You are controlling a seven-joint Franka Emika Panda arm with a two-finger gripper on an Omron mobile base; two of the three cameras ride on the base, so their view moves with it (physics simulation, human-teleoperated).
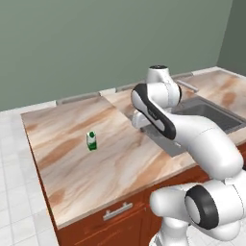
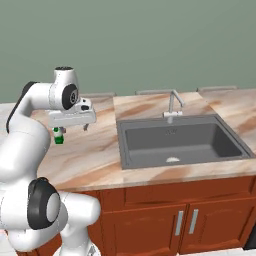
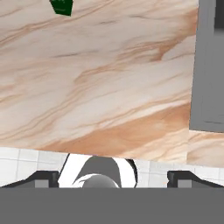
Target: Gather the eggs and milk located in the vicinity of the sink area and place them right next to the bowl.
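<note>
Marble-patterned counter [image 1: 120, 144] still carries the milk [image 1: 91, 141] upright, left of the sink [image 2: 180, 140] — no item moved yet — gripper [image 2: 72, 119] wide open, empty, hovering nearby.

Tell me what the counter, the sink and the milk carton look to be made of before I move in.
Counter: looks like polished marble or a stone-look laminate, with tan and cream veining; which one I cannot tell. Sink: matte dark grey basin, perhaps composite or coated metal, with no shine; its tap looks like brushed silver metal. Milk carton: seems to be printed paperboard, white with green top and band.
</note>
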